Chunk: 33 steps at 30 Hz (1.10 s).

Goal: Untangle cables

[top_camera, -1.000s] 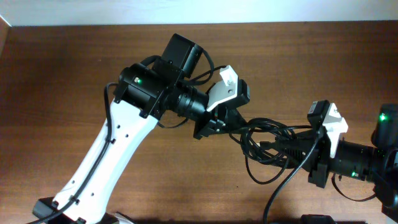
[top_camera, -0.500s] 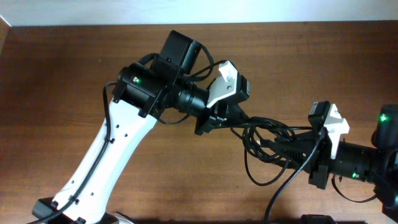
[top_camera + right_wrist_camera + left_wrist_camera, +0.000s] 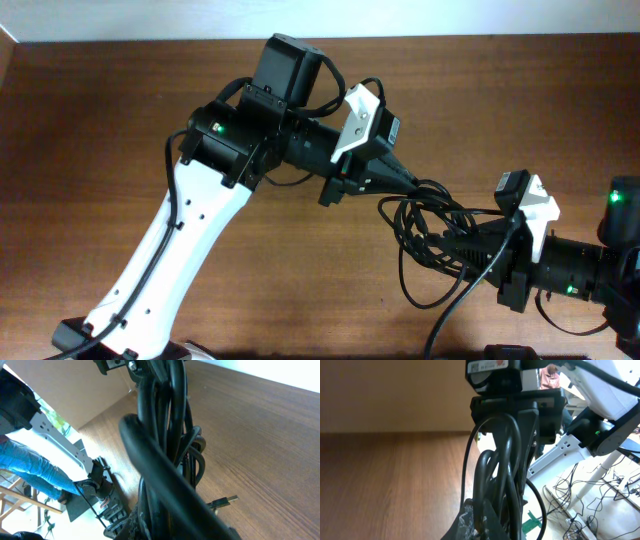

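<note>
Overhead view, with wrist views for detail. The brown wooden table [image 3: 90,120] fills the frame. My white left arm [image 3: 170,240] reaches diagonally from the lower left toward the centre, and my right arm [image 3: 590,270] enters from the right edge. The cables [image 3: 430,215], a black tangle of loops, stretch between the two arms, right of centre. The left gripper [image 3: 380,178] is clamped on the tangle's upper-left strands. The right gripper [image 3: 478,247] is clamped on its right side. In the right wrist view, one small plug end [image 3: 223,502] shows against the wood beside the strands.
</note>
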Each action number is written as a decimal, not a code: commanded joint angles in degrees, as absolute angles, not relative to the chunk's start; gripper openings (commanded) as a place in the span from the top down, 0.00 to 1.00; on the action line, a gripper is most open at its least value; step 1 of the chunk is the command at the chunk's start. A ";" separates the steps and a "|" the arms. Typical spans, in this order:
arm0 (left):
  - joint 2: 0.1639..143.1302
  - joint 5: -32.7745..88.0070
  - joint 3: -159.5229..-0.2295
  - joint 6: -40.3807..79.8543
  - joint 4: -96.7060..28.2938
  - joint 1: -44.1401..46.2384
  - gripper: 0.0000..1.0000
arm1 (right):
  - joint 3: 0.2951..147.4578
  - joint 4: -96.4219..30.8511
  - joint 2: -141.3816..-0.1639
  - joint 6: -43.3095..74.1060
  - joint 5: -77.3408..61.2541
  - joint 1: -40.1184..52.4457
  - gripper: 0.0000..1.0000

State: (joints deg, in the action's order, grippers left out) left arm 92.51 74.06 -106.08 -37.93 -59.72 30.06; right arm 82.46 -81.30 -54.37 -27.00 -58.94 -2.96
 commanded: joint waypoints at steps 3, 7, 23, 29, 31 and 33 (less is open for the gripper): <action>91.37 78.19 -107.20 -35.11 -57.52 25.23 1.00 | 82.89 -85.03 -54.48 -27.00 -54.30 -2.66 0.96; 91.35 78.22 -107.20 -32.91 -57.58 20.01 1.00 | 82.89 -85.95 -54.48 -27.03 -54.30 -2.66 0.96; 91.37 75.24 -107.18 -33.17 -71.18 18.52 0.96 | 82.89 -82.91 -54.48 -27.16 -54.39 -2.66 0.96; 91.35 72.31 -107.18 -40.25 -76.44 23.07 0.83 | 82.89 -81.21 -54.48 -26.55 -56.29 -2.66 0.96; 91.37 68.60 -107.18 -40.23 -76.42 25.41 0.73 | 82.89 -81.19 -54.48 -26.52 -57.01 -2.66 0.96; 91.37 65.95 -107.18 -40.25 -76.36 27.77 0.71 | 82.89 -81.19 -54.48 -26.52 -56.99 -2.66 0.96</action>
State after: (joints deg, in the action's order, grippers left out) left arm 92.49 71.18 -106.32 -38.33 -76.36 24.86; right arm 82.50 -81.60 -54.61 -26.74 -54.11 -2.92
